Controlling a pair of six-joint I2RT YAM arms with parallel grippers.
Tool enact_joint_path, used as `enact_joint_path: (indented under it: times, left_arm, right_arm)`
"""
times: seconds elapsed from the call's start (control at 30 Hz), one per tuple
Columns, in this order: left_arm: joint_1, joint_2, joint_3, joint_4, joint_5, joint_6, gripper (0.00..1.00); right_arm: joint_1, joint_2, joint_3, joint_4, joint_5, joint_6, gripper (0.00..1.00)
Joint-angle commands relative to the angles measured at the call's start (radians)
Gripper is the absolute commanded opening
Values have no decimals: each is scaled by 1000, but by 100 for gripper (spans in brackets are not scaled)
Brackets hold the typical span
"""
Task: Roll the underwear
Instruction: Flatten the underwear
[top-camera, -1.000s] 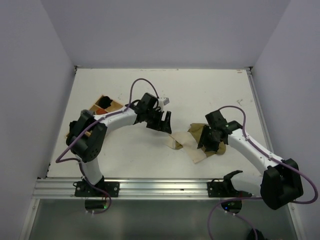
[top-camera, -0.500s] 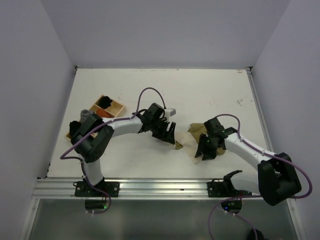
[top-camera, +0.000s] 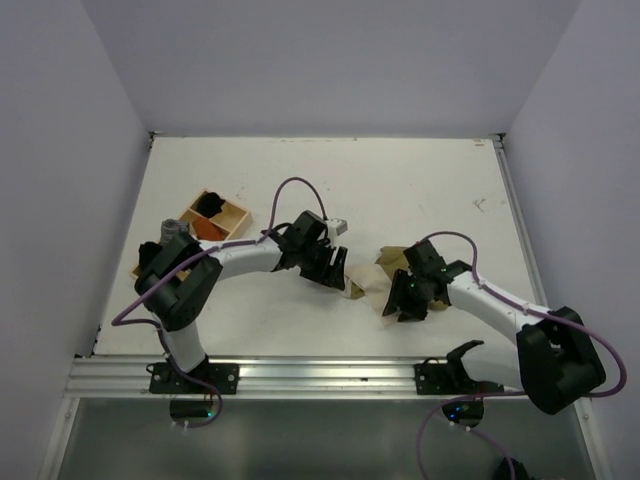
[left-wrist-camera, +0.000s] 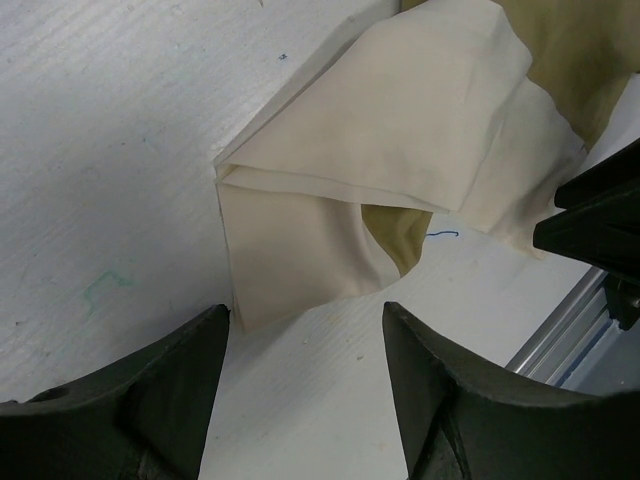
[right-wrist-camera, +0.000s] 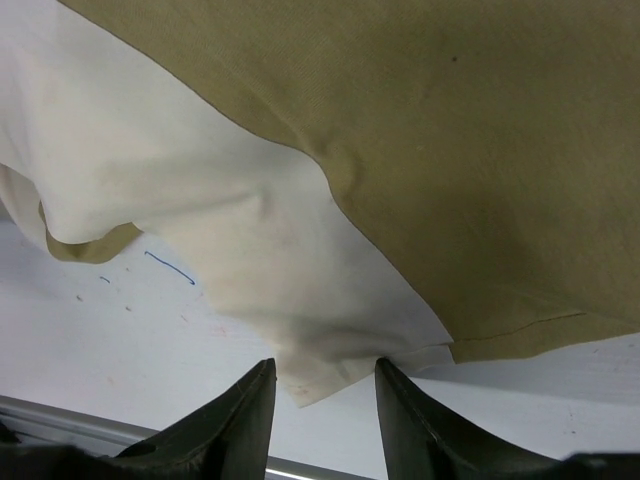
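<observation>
The underwear (left-wrist-camera: 400, 150), soft matte cloth in limp folds, cream with olive behind, lies just ahead of the left claw (left-wrist-camera: 305, 322), whose smooth black jaws stand wide apart, gripping nothing. The right claw (right-wrist-camera: 325, 372) is parted too, a cream corner lying loose between its tips.

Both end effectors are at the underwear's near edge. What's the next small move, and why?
Probably close the left end effector on the folded cream corner of the underwear. Its jaws stand open with that corner at their tips, nothing gripped. The right end effector is likewise open at the near cream edge, so a pinch there could start the roll.
</observation>
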Motion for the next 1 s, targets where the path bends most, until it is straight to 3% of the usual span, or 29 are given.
enact_joint_path:
  times: [0.0,0.2,0.33,0.67,0.8,0.83,0.97]
  left_arm:
    - [-19,26,-24,-127,-123,-4,68]
    - [-22,37,-39,-106,-105,-13,65]
    - [-24,37,-55,-96,-106,-14,56]
    - [-28,61,-61,-83,-85,-27,33]
    - [-30,65,-62,-92,-93,-25,12]
    - [-30,66,-64,-95,-94,-25,0]
    - [-28,65,-42,-125,-148,-27,0]
  right_arm:
    - [19,5,5,14,13,42,49]
    - [39,-42,7,-15,19,90,51]
    - [44,-70,7,-29,26,126,56]
    - [90,25,-8,-25,79,128,55]
    - [93,45,-33,-16,109,122,45]
    - [93,44,-39,-16,114,120,38]
    - [92,42,-36,-41,149,108,8]
